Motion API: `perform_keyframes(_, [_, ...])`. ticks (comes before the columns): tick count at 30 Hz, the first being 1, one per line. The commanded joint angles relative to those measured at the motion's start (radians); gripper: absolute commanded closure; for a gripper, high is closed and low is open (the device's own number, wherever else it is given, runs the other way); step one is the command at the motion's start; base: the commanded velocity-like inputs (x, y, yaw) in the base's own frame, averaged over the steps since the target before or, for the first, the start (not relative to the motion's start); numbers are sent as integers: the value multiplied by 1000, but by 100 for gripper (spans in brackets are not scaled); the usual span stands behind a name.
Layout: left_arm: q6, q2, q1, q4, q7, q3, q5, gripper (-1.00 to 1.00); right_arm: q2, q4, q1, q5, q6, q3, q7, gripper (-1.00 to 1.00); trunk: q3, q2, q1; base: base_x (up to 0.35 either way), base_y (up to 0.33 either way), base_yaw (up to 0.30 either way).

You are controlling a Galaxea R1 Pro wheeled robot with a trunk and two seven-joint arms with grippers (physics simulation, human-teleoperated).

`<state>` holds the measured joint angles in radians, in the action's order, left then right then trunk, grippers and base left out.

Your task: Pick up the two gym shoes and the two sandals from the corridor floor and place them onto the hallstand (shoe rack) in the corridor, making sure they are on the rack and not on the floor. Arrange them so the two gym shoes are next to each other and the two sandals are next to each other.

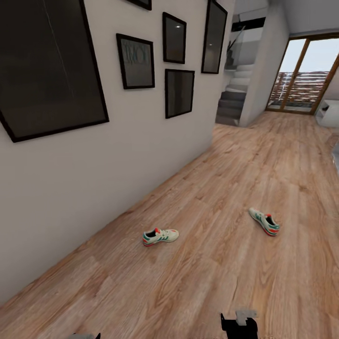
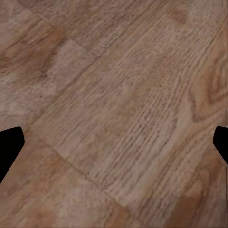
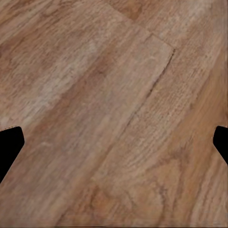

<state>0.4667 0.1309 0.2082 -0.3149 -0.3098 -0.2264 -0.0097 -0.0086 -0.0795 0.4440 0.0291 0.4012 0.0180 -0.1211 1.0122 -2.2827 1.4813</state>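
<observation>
From the head view, two gym shoes lie on the corridor floor (image 1: 226, 263), well apart from each other. The left shoe (image 1: 160, 236) rests nearer the white wall (image 1: 94, 174), its toe pointing right and its red heel patch toward the wall side. The right shoe (image 1: 264, 221) sits further out in the middle of the planks, angled, with its heel end toward the near right. Dark framed pictures (image 1: 135, 61) hang along the wall. Further down the corridor there is a staircase (image 1: 235, 94), and beyond it a glazed door (image 1: 306, 75). At the lower edge of this view a dark part of the right arm (image 1: 239, 325) pokes in.

In the left wrist view the left tool (image 2: 114, 147) hangs over bare wood planks, its two black fingertips (image 2: 9, 145) spread wide at opposite edges, nothing between them.

In the right wrist view the right tool (image 3: 114, 147) is likewise spread wide over plain planks, fingertips (image 3: 9, 145) far apart, holding nothing.
</observation>
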Motion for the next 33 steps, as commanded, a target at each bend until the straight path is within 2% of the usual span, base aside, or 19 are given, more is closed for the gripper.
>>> perform_keyframes(1, [1, 0, 0, 0, -9, -8, -1, -100, 0, 1, 1, 3, 2, 2, -4, -100, 1, 0, 0, 0, 0, -300])
perform_keyframes(21, [1, 0, 0, 0, -9, -8, -2, -100, -1, 1, 1, 3, 2, 2, -2, -100, 1, 0, 0, 0, 5, -300])
perform_keyframes(33, [1, 0, 0, 0, -9, -8, -1, -100, -1, 1, 1, 2, 2, 2, -2, -100, 1, 0, 0, 0, 232, -300])
